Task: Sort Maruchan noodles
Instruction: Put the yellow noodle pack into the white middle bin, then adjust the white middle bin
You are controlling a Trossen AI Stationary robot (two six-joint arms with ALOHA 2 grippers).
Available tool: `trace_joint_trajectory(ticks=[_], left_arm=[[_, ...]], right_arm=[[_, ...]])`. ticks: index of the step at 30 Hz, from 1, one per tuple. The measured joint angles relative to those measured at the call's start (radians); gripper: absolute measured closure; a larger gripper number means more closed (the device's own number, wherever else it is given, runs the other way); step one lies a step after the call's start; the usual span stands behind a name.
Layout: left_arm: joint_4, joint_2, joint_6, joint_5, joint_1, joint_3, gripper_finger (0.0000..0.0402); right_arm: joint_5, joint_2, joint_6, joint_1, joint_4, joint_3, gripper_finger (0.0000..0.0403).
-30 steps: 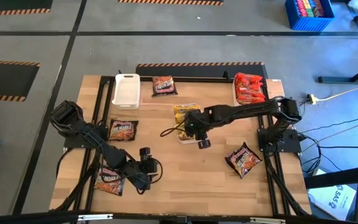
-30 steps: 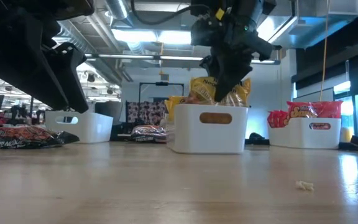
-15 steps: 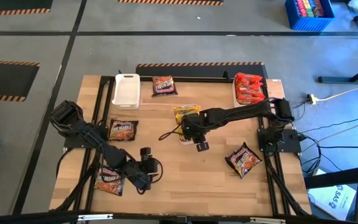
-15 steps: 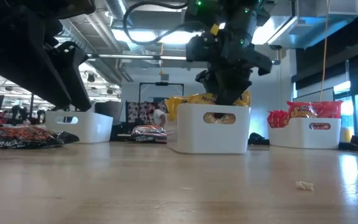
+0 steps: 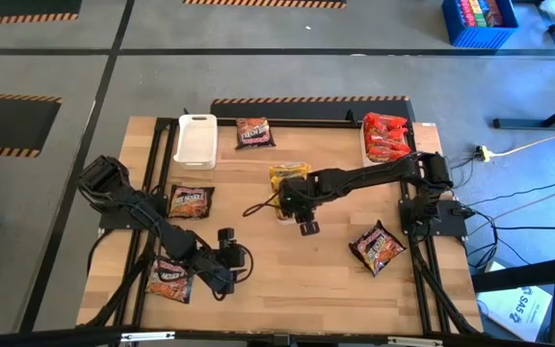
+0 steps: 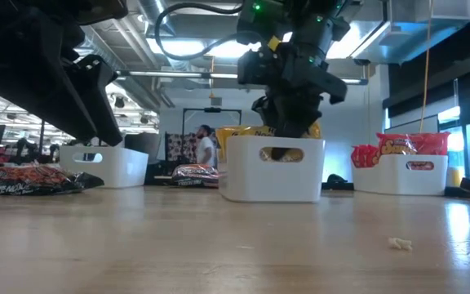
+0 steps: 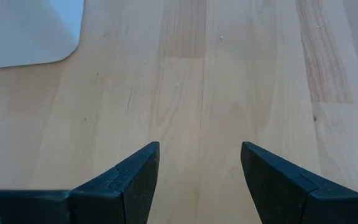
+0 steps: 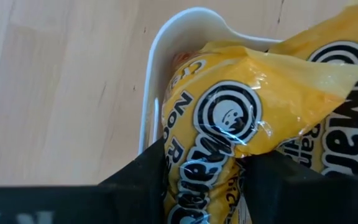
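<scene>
The right gripper (image 5: 295, 214) hangs over the middle tray (image 5: 279, 215) near the centre of the counter (image 5: 287, 280). Its jaws are narrowed on a yellow noodle packet (image 8: 222, 134); in the right wrist view the crinkled wrapper sits pinched between the two dark fingers (image 8: 143, 175), just below the tray's white rim. More yellow packets (image 5: 288, 174) lie in the same tray behind it. In the low view the gripper is sunk down past the tray's top edge.

The left gripper (image 5: 225, 249) waits near the front edge of the counter, toward the left corner, with its jaws standing wide over bare wood and nothing between them.

Red packets (image 5: 386, 136) fill the tray (image 5: 366, 145) at the back right corner. An empty white tray (image 5: 196, 140) stands at the back left. Four dark packets lie loose on the counter: one (image 5: 254, 132) by the back edge beside the empty tray, one (image 5: 191, 200) near the left edge, one (image 5: 170, 278) at the front left corner beside the left arm, and one (image 5: 378, 248) toward the right edge.
</scene>
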Motion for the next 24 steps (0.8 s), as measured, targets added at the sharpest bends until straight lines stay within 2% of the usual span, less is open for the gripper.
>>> trace_joint_trajectory(ticks=[7, 11, 17, 24], left_arm=[[0.0, 0.0, 0.009, 0.0, 0.0, 0.0, 0.0179], [0.0, 0.0, 0.009, 0.0, 0.0, 0.0, 0.0179], [0.0, 0.0, 0.009, 0.0, 0.0, 0.0, 0.0179], [0.0, 0.0, 0.009, 0.0, 0.0, 0.0, 0.0179]], right_arm=[[-0.026, 0.0, 0.035, 0.0, 0.013, 0.002, 0.0179], [-0.026, 0.0, 0.052, 0.0, -0.026, 0.041, 0.0152], [0.01, 0.0, 0.059, 0.029, -0.142, 0.15, 0.0146], [0.151, -0.015, 0.15, 0.088, -0.41, 0.25, 0.0146]])
